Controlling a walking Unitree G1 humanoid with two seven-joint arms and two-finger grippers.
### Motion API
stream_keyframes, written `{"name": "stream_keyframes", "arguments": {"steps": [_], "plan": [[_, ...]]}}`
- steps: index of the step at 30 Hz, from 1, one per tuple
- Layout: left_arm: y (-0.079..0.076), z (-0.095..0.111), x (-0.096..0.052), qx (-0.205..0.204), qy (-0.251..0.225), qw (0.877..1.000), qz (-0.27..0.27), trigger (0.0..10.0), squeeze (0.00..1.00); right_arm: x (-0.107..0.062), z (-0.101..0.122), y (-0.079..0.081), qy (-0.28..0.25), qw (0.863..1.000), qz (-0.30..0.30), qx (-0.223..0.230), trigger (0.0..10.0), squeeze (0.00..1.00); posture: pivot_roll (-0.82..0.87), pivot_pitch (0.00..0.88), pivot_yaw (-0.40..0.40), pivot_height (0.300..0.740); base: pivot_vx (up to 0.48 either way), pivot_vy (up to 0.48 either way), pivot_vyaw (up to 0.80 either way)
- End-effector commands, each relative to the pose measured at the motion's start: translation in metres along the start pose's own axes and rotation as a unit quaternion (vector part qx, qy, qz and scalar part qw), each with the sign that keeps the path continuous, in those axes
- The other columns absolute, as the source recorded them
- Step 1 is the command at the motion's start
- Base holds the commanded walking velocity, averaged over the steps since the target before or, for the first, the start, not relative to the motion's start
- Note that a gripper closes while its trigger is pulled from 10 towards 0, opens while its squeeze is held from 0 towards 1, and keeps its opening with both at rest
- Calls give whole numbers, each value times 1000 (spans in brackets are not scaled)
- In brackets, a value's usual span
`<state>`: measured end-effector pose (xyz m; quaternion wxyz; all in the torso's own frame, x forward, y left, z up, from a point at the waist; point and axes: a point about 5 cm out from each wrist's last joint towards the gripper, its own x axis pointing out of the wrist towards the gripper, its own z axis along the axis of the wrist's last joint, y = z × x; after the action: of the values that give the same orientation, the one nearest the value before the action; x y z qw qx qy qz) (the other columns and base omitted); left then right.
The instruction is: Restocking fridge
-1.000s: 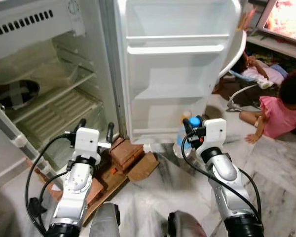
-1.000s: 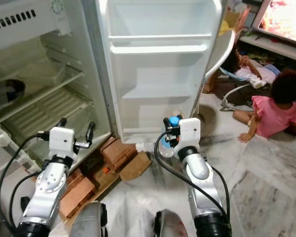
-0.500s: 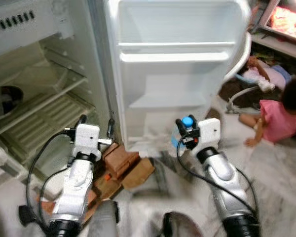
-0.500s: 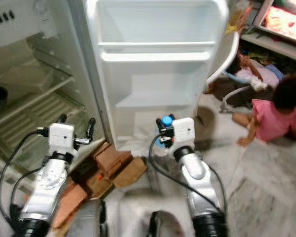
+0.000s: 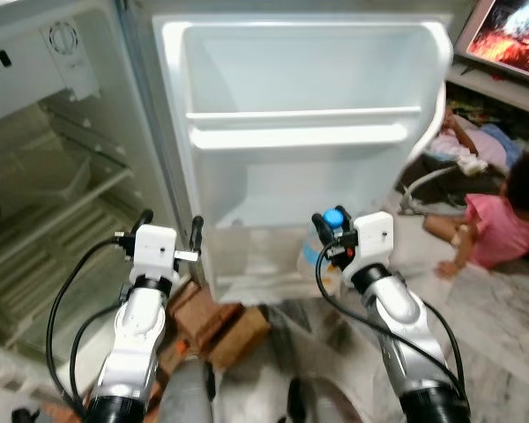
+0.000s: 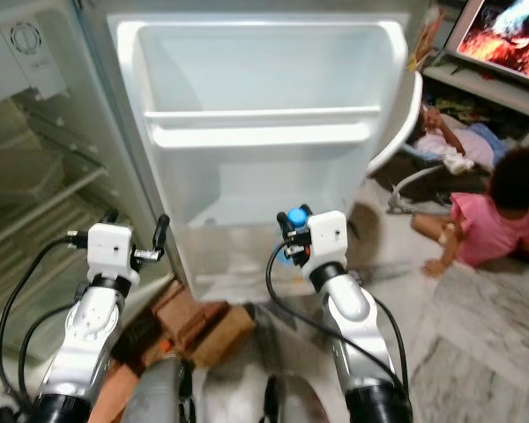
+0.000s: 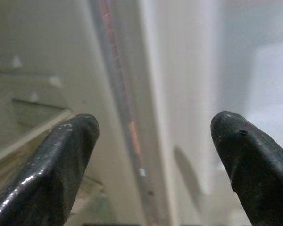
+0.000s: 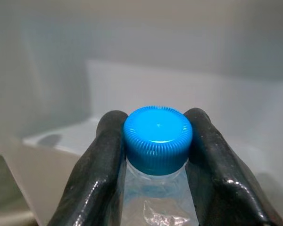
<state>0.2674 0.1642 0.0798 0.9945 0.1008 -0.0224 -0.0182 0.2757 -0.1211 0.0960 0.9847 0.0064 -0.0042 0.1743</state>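
Closest to the fridge door: the right gripper, fingers squeezed tight on the neck of a clear water bottle, right under its blue cap. Bottle hanging just in front of the door's low shelf, near that shelf's right end, not inside it yet.

Best way to do this step, at a guess: lift the bottle until its bottom is higher than the shelf's front lip, push it in over the lip, then lower it slowly until it stands flat. Keep it straight up. Hold on until the bottom rests on the shelf, and only then let go. Grip is only at the thin neck, so the heavy bottom could swing and bump the lip. Go slow.

Beside the door's hinge edge, on the left: the left gripper, fingers wide apart and holding nothing, pointing at the seam between the door and the fridge body. Better kept there, out of the way.

Under the door: brown cardboard pieces on the floor. Watch the feet near them.

Farther off, to the right of the door: a child in a pink top sitting on the floor, well apart from the bottle. No swinging the arm that way.

Farthest, left of the door: the open fridge inside, with a dark round pot on a shelf.
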Motion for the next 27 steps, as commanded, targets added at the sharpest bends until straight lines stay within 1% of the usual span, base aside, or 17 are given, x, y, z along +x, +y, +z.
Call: {"name": "stream_keyframes", "arguments": {"steps": [1,16,21,27], "plan": [[1,0,0,0,4,1000,6,10000,0,3,10,4,-21,1000,10,-7,10000,0,8,55,-48,666,0,0,0],[4,-2,-2,-1,11,1000,17,10000,0,4,6,2,-14,1000,4,-7,10000,0,19,67,-50,666,0,0,0],[4,-2,-2,2,11,1000,15,10000,0,4,5,1,-12,1000,2,-6,10000,0,19,65,-49,638,0,0,0],[6,0,2,3,9,1000,15,10000,0,5,4,1,-11,1000,2,-5,10000,0,23,62,-47,593,0,0,0]]}}
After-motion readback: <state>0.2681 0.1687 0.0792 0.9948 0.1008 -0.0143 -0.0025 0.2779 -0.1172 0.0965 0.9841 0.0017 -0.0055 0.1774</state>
